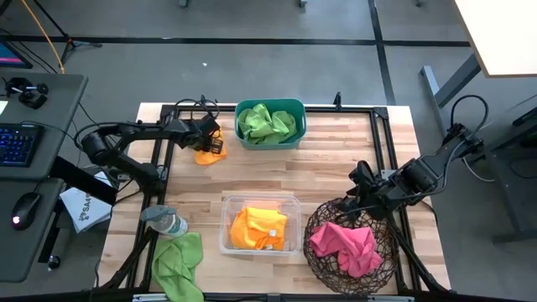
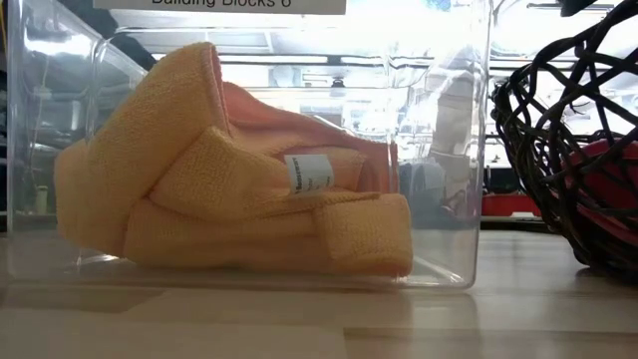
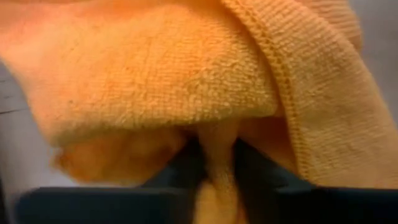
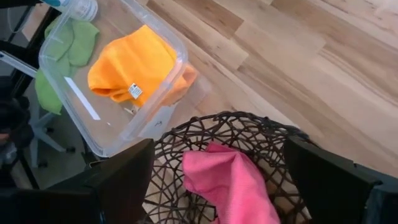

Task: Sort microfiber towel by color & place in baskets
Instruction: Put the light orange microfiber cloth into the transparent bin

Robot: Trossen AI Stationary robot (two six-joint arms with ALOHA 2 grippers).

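Observation:
My left gripper (image 1: 214, 143) is at the table's far left, next to the teal tub (image 1: 270, 141), and is shut on a yellow-orange towel (image 1: 206, 155). That towel fills the left wrist view (image 3: 155, 74). The tub holds lime green towels (image 1: 268, 123). More orange towels (image 1: 258, 228) lie in the clear bin (image 1: 295, 201). Pink towels (image 1: 346, 245) lie in the round wire basket (image 1: 317, 228). My right gripper (image 1: 362, 195) is open over the basket's far rim, its fingers wide apart above the pink towel (image 4: 233, 183). One green towel (image 1: 178, 262) lies at the table's near left edge. My left gripper pinches a bunched fold of the yellow-orange towel (image 3: 217, 171) between its two fingers (image 3: 180, 168). The rest of the cloth hangs slack below and in front of the fingers. Whether its lower end rests on the table, I cannot tell.
A clear plastic bottle (image 1: 168, 221) lies on the table just beyond the green towel's far end, left of the clear bin. A white printed sheet (image 1: 84, 208) sits off the table's left edge, beside a desk with a keyboard (image 1: 18, 144) and a mouse. Bare wood shows between the tub and the bin.

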